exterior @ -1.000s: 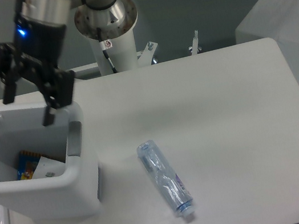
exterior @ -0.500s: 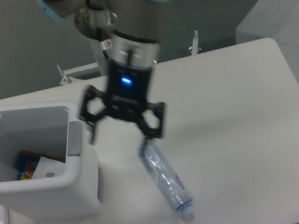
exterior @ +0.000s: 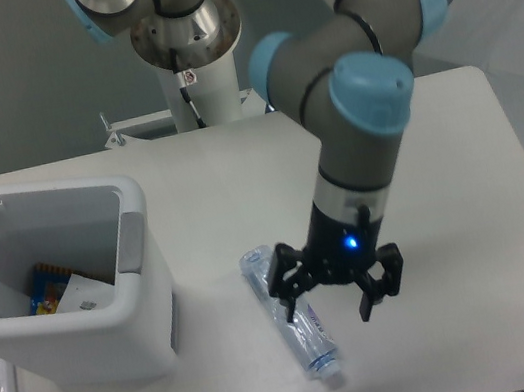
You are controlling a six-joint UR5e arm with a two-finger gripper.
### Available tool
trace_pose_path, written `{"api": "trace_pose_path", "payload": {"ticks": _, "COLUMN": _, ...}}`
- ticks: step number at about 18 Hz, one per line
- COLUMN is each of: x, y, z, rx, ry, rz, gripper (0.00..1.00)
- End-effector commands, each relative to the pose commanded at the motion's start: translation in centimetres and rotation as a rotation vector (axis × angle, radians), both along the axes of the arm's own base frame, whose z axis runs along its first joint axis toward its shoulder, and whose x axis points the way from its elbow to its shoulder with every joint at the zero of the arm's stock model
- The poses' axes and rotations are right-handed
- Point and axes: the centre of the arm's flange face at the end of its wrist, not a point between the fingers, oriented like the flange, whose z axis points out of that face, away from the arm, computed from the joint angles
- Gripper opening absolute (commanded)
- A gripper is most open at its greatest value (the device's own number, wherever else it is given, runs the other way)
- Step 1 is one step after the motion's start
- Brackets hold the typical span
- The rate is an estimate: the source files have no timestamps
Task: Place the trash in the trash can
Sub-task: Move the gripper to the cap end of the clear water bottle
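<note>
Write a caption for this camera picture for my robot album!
Robot's open gripper hovers by the crushed bottle on the table, near the open trash can.

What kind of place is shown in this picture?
Probably a robotics lab. An industrial arm stands bolted on a pedestal beside a bare white table, its gripper over a crushed bottle, near a white trash can.

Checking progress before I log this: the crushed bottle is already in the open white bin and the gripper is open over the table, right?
Not quite. In the fixed camera view, the crushed bottle lies on the table, outside the open white bin. The gripper is open over the table, right beside the bottle.
</note>
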Motion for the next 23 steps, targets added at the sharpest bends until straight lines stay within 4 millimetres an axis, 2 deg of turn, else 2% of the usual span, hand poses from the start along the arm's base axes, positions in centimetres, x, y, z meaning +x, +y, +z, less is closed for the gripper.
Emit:
{"api": "trace_pose_path", "payload": {"ticks": 2, "x": -0.4, "y": 1.1, "z": -2.5, "rx": -0.125, "ry": -0.046, "rz": -0.010, "gripper": 1.00}}
{"api": "trace_pose_path", "payload": {"ticks": 4, "x": -0.5, "y": 1.9, "z": -3.0, "rx": -0.176, "ry": -0.058, "rz": -0.020, "gripper": 1.00}}
{"api": "trace_pose_path", "payload": {"ticks": 7, "x": -1.9, "y": 3.0, "z": -4.6, "rx": -0.234, "ry": -0.091, "rz": 0.040, "gripper": 1.00}}
{"api": "trace_pose_path", "payload": {"ticks": 9, "x": -2.4, "y": 4.9, "z": -5.5, "rx": -0.295, "ry": -0.084, "rz": 0.097, "gripper": 1.00}}
{"api": "trace_pose_path", "payload": {"ticks": 12, "x": -3.2, "y": 6.5, "z": -7.2, "rx": -0.362, "ry": -0.096, "rz": 0.167, "gripper": 1.00}}
{"api": "trace_pose_path", "payload": {"ticks": 17, "x": -2.9, "y": 7.2, "z": -9.7, "rx": -0.447, "ry": -0.056, "rz": 0.228, "gripper": 1.00}}
{"api": "trace_pose_path", "payload": {"ticks": 21, "x": -2.1, "y": 7.9, "z": -9.8, "rx": -0.441, "ry": -0.059, "rz": 0.218, "gripper": 1.00}}
{"api": "trace_pose_path", "payload": {"ticks": 23, "x": -1.2, "y": 8.5, "z": -10.7, "rx": -0.455, "ry": -0.056, "rz": 0.209, "gripper": 1.00}}
